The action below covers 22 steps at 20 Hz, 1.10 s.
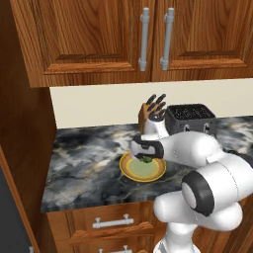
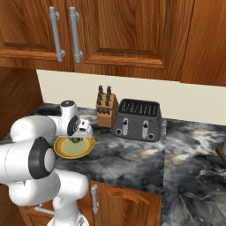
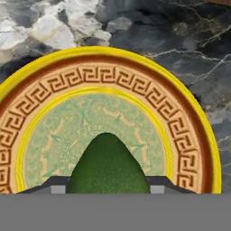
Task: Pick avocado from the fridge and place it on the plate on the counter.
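Gripping the small dark green avocado [image 3: 107,164] between its two dark fingertips, the white arm's gripper [image 1: 146,157] hangs over the round shallow plate with the yellow-orange rim and pale green centre [image 1: 129,170]. In the hand view the fruit's rounded end juts up between the finger pads [image 3: 57,187], with the plate's patterned border arching around it and the pale green middle directly behind it. Whether the avocado touches the plate's surface or sits just above it is hard to tell; from the two base views it looks very close. The plate lies on the dark grey-and-white marbled stone counter [image 1: 81,163], nearer the front edge than the back wall and toward the counter's left end, above brown wooden drawers with silver bar handles [image 1: 112,222]. Behind the plate, by the back edge, stands a wooden knife block with dark handles [image 2: 106,108], and just beside it a dark grey slotted toaster [image 2: 137,119]. Brown wooden wall cabinets with silver bar handles [image 2: 119,33] hang above the counter.
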### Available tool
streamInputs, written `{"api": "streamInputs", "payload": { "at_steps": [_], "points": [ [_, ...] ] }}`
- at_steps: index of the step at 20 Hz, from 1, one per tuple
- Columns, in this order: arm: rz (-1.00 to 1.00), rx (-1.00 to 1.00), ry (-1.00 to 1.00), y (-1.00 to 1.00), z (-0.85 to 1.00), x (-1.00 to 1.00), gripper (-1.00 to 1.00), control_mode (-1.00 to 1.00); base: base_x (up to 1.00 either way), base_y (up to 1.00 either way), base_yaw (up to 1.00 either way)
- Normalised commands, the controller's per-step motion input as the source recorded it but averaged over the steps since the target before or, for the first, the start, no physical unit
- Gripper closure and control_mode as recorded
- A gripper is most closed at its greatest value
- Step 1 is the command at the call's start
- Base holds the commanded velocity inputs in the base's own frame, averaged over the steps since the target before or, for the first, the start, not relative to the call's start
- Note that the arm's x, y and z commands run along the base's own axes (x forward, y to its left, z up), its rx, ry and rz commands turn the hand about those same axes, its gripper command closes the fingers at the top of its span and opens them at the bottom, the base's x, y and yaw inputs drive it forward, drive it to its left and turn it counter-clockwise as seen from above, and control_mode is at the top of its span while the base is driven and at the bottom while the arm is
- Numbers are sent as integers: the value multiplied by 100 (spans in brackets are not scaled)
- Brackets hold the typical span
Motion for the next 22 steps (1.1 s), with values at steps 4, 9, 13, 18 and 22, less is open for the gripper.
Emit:
{"api": "streamInputs", "payload": {
  "at_steps": [4, 9, 13, 18, 22],
  "points": [
    [0, 0, 0, 18, -33, 56, 100, -100, 0, 0, 0],
    [0, 1, 0, 6, -41, 35, -100, -100, 0, 0, 0],
    [0, 0, 0, 0, -20, 3, -100, -100, 0, 0, 0],
    [-2, 0, 0, 0, 0, -34, -100, -100, 0, 0, 0],
    [-6, -1, 0, 0, 17, -59, -100, -100, 0, 0, 0]
  ]
}}
